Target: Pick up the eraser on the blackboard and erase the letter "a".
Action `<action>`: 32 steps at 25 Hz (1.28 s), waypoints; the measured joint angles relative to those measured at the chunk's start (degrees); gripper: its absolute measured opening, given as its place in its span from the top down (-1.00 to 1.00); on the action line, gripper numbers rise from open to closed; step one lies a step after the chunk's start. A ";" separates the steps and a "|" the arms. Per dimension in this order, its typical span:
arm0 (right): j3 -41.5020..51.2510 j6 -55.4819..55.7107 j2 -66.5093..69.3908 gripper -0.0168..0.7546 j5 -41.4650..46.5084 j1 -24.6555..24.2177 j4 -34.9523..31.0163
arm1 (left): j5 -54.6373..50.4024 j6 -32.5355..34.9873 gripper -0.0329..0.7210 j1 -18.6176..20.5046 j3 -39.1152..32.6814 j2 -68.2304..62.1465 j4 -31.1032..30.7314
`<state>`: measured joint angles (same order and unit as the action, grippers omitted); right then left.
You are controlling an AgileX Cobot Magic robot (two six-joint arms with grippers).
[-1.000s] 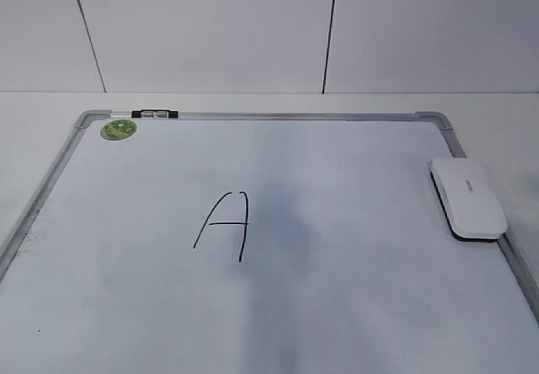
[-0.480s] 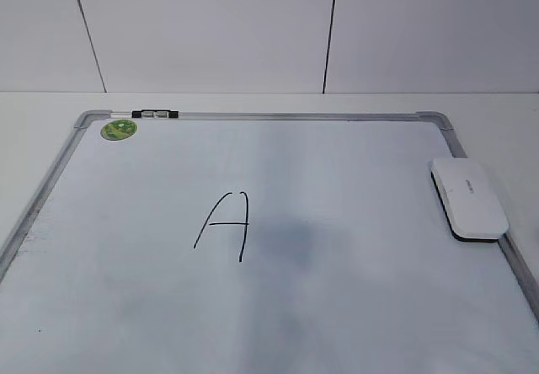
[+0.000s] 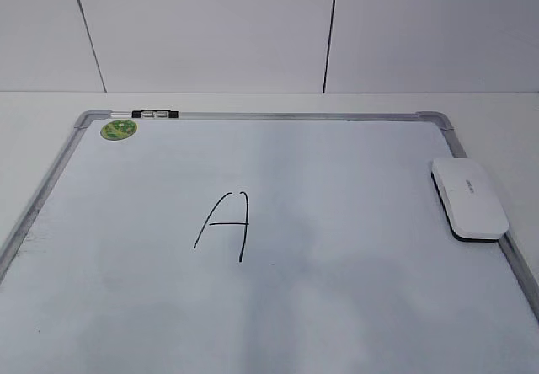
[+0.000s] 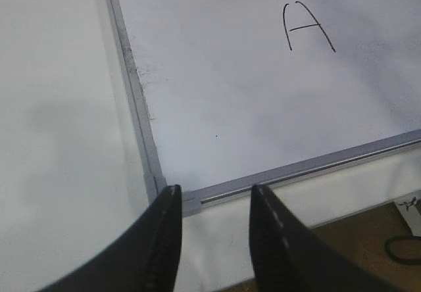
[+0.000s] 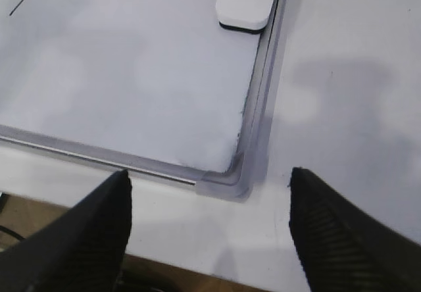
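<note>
I see no small "a", only a capital A [image 3: 223,225] mid-blackboard [image 3: 337,120], so with the eraser [image 3: 469,197] lying felt-down against the right frame, I judge the job done, both the left gripper [image 4: 212,200] and the right gripper [image 5: 209,193] empty, jaws apart, hovering off the near corners.

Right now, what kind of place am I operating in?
Probably a lab or test bench, not a classroom: a blackboard lies flat on a plain white table against bare white wall panels, with only an eraser and a marker on it.
</note>
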<state>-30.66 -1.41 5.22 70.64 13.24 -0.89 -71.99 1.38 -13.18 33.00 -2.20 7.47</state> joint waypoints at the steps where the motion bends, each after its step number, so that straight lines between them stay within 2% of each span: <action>1: 0.31 -0.22 0.00 -0.58 -1.15 0.00 0.11 | 0.48 0.28 0.21 0.00 -0.53 0.05 -0.10; 10: 1.97 -1.31 -0.11 -0.58 -4.54 0.00 0.40 | 7.33 1.96 0.22 0.00 -3.77 0.05 -0.70; 27: 1.97 -1.44 -0.24 -0.58 -4.76 0.00 0.40 | 8.46 2.09 0.26 0.00 -3.86 0.05 -0.70; 32: 2.00 -1.44 -3.90 -0.58 -4.88 0.00 0.40 | 8.57 2.17 0.26 0.00 -3.86 0.60 -0.70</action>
<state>-28.67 -2.85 1.31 65.76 13.24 -0.49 -63.42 3.55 -13.18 29.14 -1.60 6.77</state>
